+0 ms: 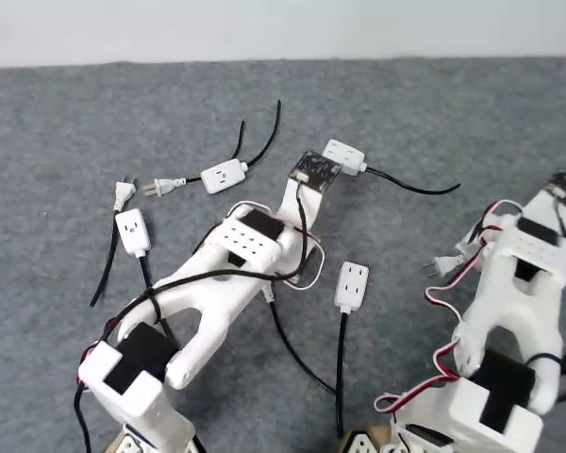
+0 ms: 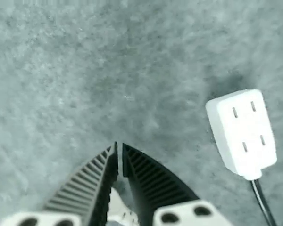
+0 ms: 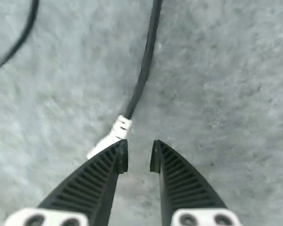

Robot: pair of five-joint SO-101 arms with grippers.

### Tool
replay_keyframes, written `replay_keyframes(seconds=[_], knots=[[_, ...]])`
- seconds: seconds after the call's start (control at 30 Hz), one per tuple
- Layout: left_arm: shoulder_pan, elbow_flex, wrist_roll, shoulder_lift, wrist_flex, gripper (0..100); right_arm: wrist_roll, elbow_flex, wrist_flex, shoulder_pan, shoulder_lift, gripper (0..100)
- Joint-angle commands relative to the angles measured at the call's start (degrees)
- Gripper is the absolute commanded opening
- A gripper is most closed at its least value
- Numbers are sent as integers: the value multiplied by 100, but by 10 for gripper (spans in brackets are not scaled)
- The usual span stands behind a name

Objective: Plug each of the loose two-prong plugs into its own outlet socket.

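Lying flat on the grey felt-covered counter (image 2: 61, 70), a white plastic outlet socket (image 2: 243, 132) with two pairs of slots sat near the left claw (image 2: 119, 153), whose black ribbed jaws were pinched almost together on nothing. A small white two-prong plug (image 3: 114, 136) on a black cord (image 3: 146, 61) lay just beside one tip of the right claw (image 3: 139, 155), which stood narrowly parted and empty.
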Motion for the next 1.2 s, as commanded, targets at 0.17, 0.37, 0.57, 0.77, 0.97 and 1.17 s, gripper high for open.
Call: replay_keyframes(seconds=[0.17,0.37,0.57,0.77,0.97,1.17], knots=[[-18,57,-167,-308,-413,13,-422,-229,-1033,-242,338,95],[-18,57,-176,-308,-413,14,-404,-695,-391,-321,848,95],[-18,57,-176,-308,-413,14,-404,-985,-382,-321,1218,95],[-18,57,-176,-299,-413,14,-396,-1407,-312,-330,1754,90],[-18,66,-176,-299,-413,14,-378,-1732,-48,-321,1974,30],[-18,66,-176,-299,-413,14,-26,-1723,-31,-347,1974,12]])
